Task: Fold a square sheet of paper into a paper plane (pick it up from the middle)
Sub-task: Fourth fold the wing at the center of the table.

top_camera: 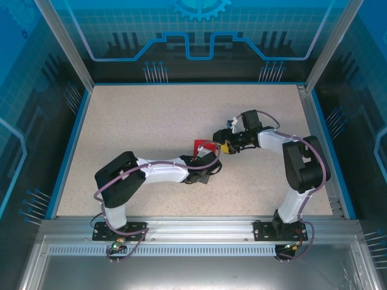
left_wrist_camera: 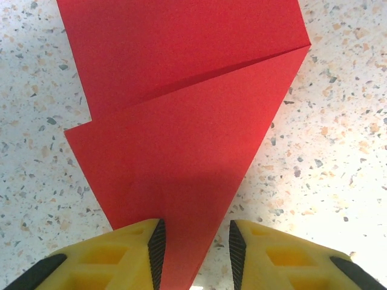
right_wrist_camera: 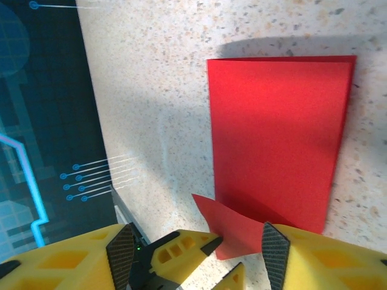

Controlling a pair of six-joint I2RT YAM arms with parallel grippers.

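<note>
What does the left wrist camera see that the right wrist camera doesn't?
Left wrist extra: a slanted fold across the red paper, whose pointy end reaches between the open fingers of the left tool. Right wrist extra: the blue wall beside the table, the paper's straight flat end, and the right tool, partly open. Both share: the same red paper lying on the speckled table.

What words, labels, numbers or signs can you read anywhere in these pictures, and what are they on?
There is no readable text.
Red paper: plain, nothing printed on it.
Back wall: blue line patterns and a gear drawing, no letters or numbers.
Speckled table: no marking.
</note>
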